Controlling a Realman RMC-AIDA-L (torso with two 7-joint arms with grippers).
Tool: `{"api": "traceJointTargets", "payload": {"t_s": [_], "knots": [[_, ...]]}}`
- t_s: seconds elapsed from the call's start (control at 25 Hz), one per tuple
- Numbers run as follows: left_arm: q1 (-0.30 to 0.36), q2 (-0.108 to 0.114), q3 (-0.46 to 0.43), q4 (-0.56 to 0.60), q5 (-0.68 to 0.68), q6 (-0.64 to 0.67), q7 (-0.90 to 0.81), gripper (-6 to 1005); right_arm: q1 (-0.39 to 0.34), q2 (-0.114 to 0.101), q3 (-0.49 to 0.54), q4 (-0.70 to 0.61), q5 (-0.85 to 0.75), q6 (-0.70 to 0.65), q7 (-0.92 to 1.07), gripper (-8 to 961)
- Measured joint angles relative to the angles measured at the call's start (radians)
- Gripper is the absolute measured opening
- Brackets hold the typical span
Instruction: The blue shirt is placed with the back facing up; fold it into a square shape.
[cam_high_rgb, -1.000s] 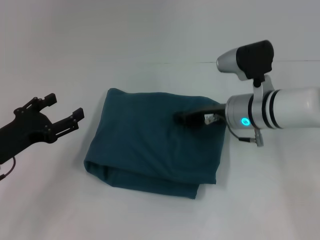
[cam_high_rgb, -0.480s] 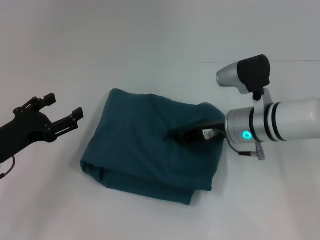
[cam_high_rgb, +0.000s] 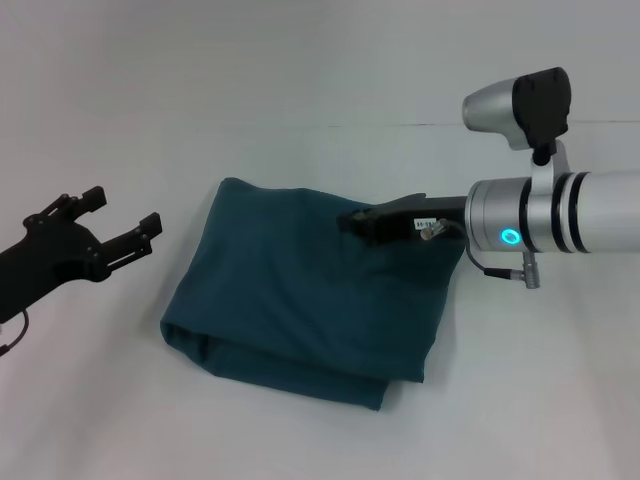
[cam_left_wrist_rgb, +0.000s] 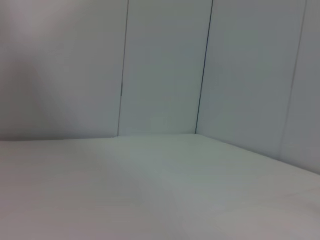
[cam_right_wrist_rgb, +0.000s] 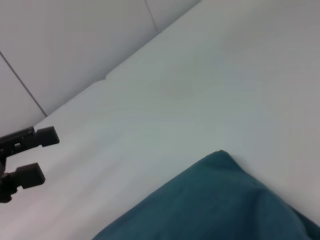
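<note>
The blue shirt (cam_high_rgb: 300, 285) lay on the white table (cam_high_rgb: 300, 80) at the centre of the head view, folded into a compact, roughly four-sided bundle. Its far-left corner was rounded, and its near edge showed stacked layers of fabric, thickest toward the near-left and near-right corners. The upper surface carried shallow creases. In the right wrist view, one corner of the shirt (cam_right_wrist_rgb: 220, 200) was visible against the bare table surface.

The right gripper (cam_high_rgb: 365, 222) reached in from the right and was positioned over the far-right part of the shirt. Its black fingers appeared close together as a narrow tip. Whether the tip touched the fabric or gripped any of it could not be determined. Behind the gripper, the silver wrist segment (cam_high_rgb: 520, 225) showed a lit cyan indicator, and the wrist camera housing (cam_high_rgb: 520, 100) sat above it.

The left gripper (cam_high_rgb: 110, 225) was located to the left of the shirt, apart from it, and contacted nothing. Its two black fingers were spread wide, with a clear gap between the tips, and pointed toward the shirt. The same gripper (cam_right_wrist_rgb: 25, 160) appeared farther off in the right wrist view, again with its fingers separated.

The left wrist view showed only the table surface and the panelled wall (cam_left_wrist_rgb: 160, 65) behind it.
</note>
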Motion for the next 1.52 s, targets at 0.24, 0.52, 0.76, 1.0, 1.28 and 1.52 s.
{"api": "traceJointTargets", "payload": {"t_s": [0.24, 0.52, 0.76, 1.0, 1.28, 1.52], "knots": [[-0.029, -0.002, 0.008, -0.034, 0.003, -0.074, -0.001, 914, -0.026, -0.005, 0.075, -0.014, 0.001, -0.040, 0.000, 25], [-0.053, 0.000, 0.092, -0.058, 0.025, -0.143, -0.018, 914, -0.109, -0.025, 0.199, -0.118, 0.001, -0.212, 0.005, 46], [-0.028, 0.001, 0.111, -0.003, 0.091, -0.117, -0.111, 914, -0.131, -0.055, 0.282, -0.111, 0.000, -0.280, 0.014, 388], [0.008, 0.009, 0.109, 0.092, 0.163, -0.029, -0.367, 914, -0.142, -0.061, 0.315, -0.112, -0.006, -0.282, 0.014, 636], [0.007, 0.032, 0.101, 0.135, 0.244, 0.005, -0.677, 914, -0.142, -0.062, 0.317, -0.117, -0.007, -0.278, 0.006, 753], [-0.001, 0.038, 0.101, 0.137, 0.316, 0.038, -0.794, 914, -0.142, -0.069, 0.317, -0.116, -0.007, -0.278, 0.006, 751]]}}
